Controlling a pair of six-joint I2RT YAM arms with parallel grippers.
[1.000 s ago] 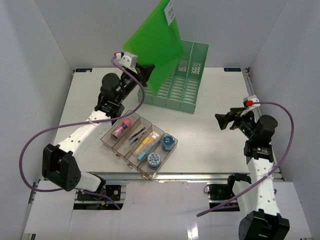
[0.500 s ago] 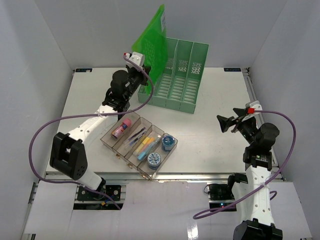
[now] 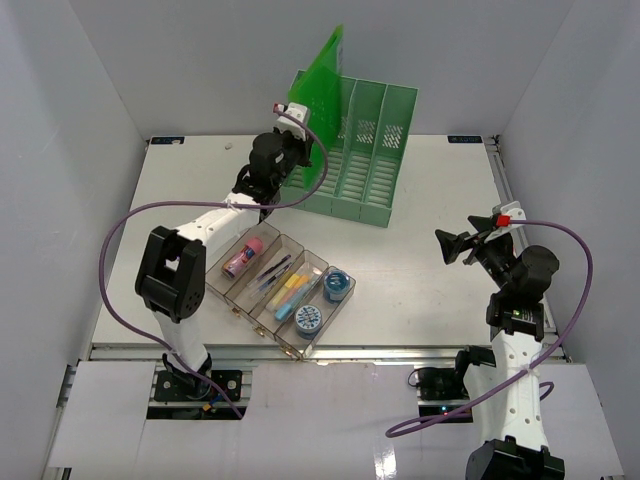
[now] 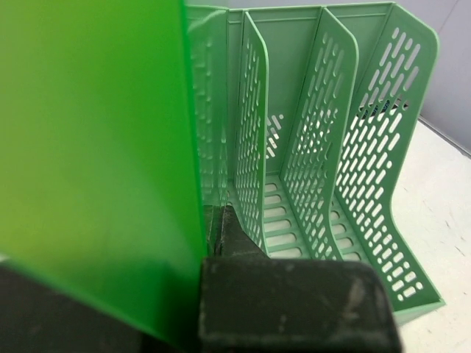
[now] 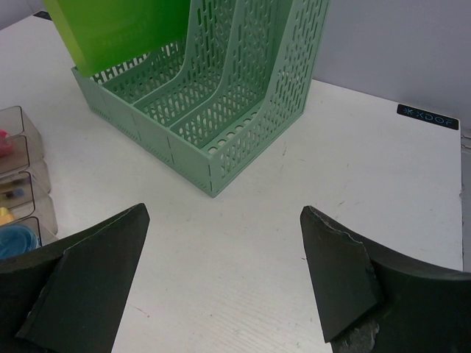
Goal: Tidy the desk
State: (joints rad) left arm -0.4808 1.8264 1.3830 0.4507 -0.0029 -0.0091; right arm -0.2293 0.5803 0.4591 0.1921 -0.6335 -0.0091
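The left claw [image 3: 303, 150] is clamped together on a green plastic folder [image 3: 322, 110], gripping its lower near edge. The folder stands upright on edge, tilted a little, at the leftmost slot of the green slotted file rack [image 3: 365, 160]. Whether its bottom edge sits inside that slot cannot be told. The rack stands at the far edge of the bench [image 3: 420, 270], about midway along it. The right claw [image 5: 221, 272] hangs over the right side of the bench with its fingers wide apart, holding and touching nothing. Close to the front edge, left of middle, lies a clear compartmented tray [image 3: 213, 272] holding pens, a yellow marker and blue rolls.
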